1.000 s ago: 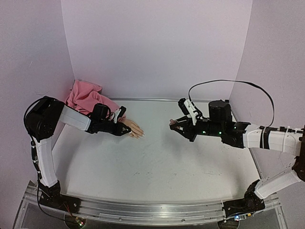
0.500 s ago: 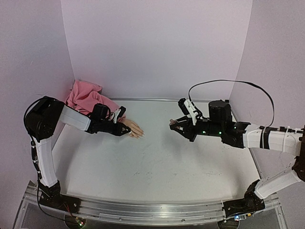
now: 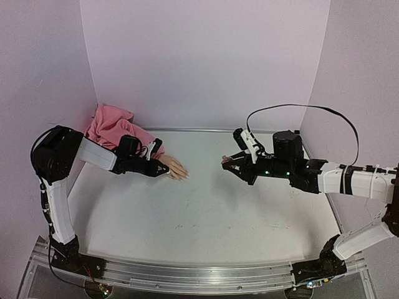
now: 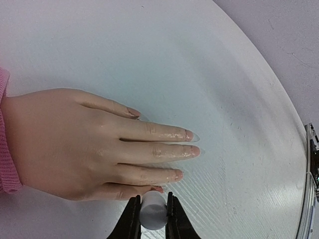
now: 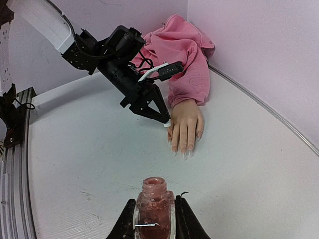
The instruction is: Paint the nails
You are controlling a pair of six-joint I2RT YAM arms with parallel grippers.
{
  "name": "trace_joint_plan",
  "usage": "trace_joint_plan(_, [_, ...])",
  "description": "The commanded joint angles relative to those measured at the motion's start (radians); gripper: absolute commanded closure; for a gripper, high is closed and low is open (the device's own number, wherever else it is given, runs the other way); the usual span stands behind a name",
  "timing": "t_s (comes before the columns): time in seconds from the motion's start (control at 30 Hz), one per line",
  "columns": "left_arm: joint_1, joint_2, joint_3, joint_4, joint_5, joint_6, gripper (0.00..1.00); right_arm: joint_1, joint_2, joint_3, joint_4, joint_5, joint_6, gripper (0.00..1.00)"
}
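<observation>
1. Surface (image 3: pixel 206 212): white, carrying every item listed below.
2. Pink sleeve (image 3: pixel 112 128): lying bunched in the far left corner, with the wrist end opening towards the right.
3. Right end effector (image 3: pixel 229 163): hovering right of centre, well apart from the sleeve. Its fingers are pressing together on the polish bottle (image 5: pixel 153 191), which is standing uncapped with its open neck showing.
4. Left end effector (image 3: pixel 156 167): hanging at the near edge of the mannequin hand. Its fingers are pinching the white cap (image 4: pixel 152 213). Any brush under that cap is hidden from view.
5. Mannequin hand (image 3: pixel 174 168): lying flat, palm down, coming out of the sleeve. Its long axis is running left to right, with the fingertips pointing right towards the bottle.
6. The white cap again, for position: sitting just beside the tip of the nearest finger. Whether anything is touching that finger cannot be told.
7. Nails (image 4: pixel 188 134): tiny and pale, lying at the right-hand ends of the fingers. The other four are ranging away from the cap towards the far side.
   - Judgement: the left arm is by far the nearer one, so the painting is falling to it. Each stroke is probably needing to run along a finger's left-to-right axis, with the cap stepping farward from nail to nail.
</observation>
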Motion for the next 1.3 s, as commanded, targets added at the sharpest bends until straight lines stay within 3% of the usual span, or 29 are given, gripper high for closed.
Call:
trace_joint_plan(0.0, [0.001, -0.02, 0.004, 0.043, 0.043, 0.006, 1.0, 0.001, -0.001, 0.025, 0.061, -0.022, 0.01, 1.0])
trace_joint_plan(1.27, [-0.007, 0.009, 0.014, 0.038, 0.031, -0.035, 1.0, 0.001, 0.006, 0.026, 0.067, -0.029, 0.013, 1.0])
